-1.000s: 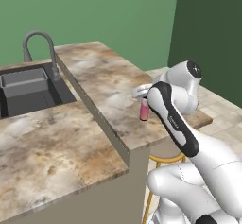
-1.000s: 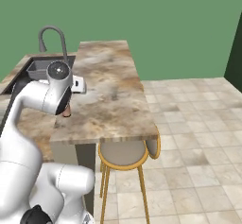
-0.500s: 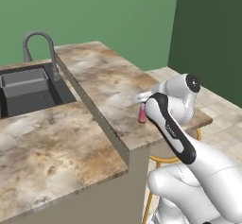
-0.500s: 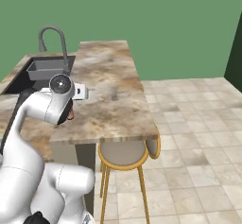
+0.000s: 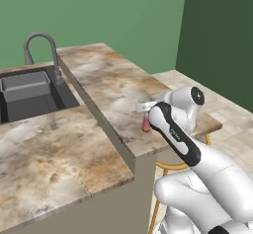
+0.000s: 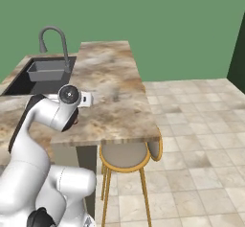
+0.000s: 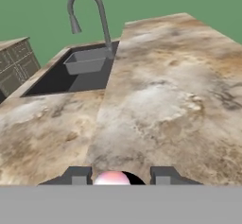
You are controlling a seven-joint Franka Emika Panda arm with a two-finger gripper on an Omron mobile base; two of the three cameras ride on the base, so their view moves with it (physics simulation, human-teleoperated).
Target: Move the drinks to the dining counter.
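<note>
A slim pink bottle (image 5: 146,123), one of the drinks, stands upright under my gripper (image 5: 145,110), which is shut on its top. It sits low over the near part of the dining counter (image 5: 113,80), close to the step down on its left edge; whether its base touches the stone I cannot tell. In the hand view the bottle's pink top (image 7: 112,177) shows between the two fingertips (image 7: 78,175), with the dining counter (image 7: 179,76) stretching ahead. In the right base view the gripper (image 6: 87,99) is above the dining counter (image 6: 115,73), and my arm hides the bottle.
A dark sink (image 5: 29,92) with a grey arched faucet (image 5: 42,45) sits in the lower marbled counter (image 5: 44,154) to the left. A round gold-framed stool (image 6: 125,156) stands under the overhang. Tiled floor (image 6: 191,125) lies to the right.
The gripper has come down and slightly nearer with the pink bottle in it, closer to the dining counter's surface. The elbow has dropped lower.
</note>
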